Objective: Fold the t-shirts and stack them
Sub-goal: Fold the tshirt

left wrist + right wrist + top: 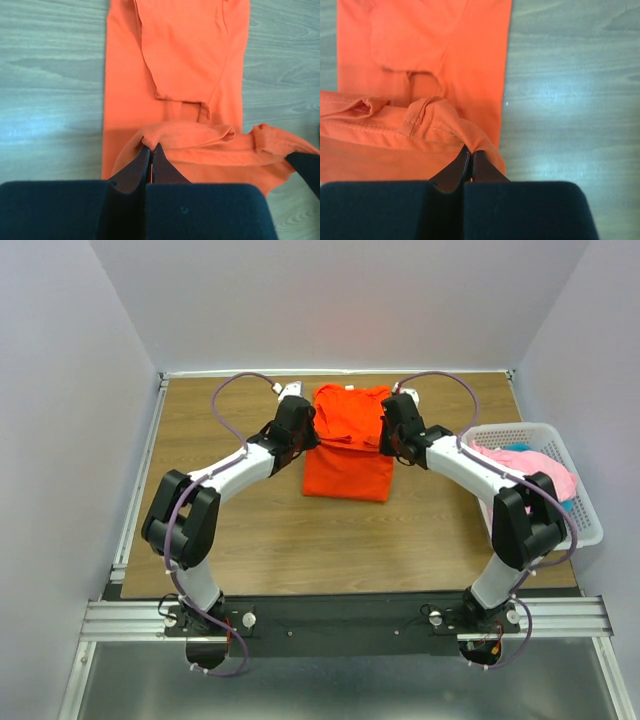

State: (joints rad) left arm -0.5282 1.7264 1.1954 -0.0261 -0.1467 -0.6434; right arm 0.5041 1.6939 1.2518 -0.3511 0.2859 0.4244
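The orange-red t-shirt (348,445) lies on the wooden table, folded narrow, its near end lifted. My left gripper (300,430) is shut on the shirt's left corner; the left wrist view shows the pinched hem (150,142) with the shirt (175,60) spread below. My right gripper (392,428) is shut on the right corner; the right wrist view shows that fold (475,145) over the shirt (420,50). The light pink t-shirt (525,465) lies in the basket. A bit of the teal-blue t-shirt (567,505) shows under it.
The white lattice basket (588,502) stands at the table's right edge, beside my right arm. Bare wooden table (330,540) lies in front of the orange shirt. Grey walls enclose the back and both sides.
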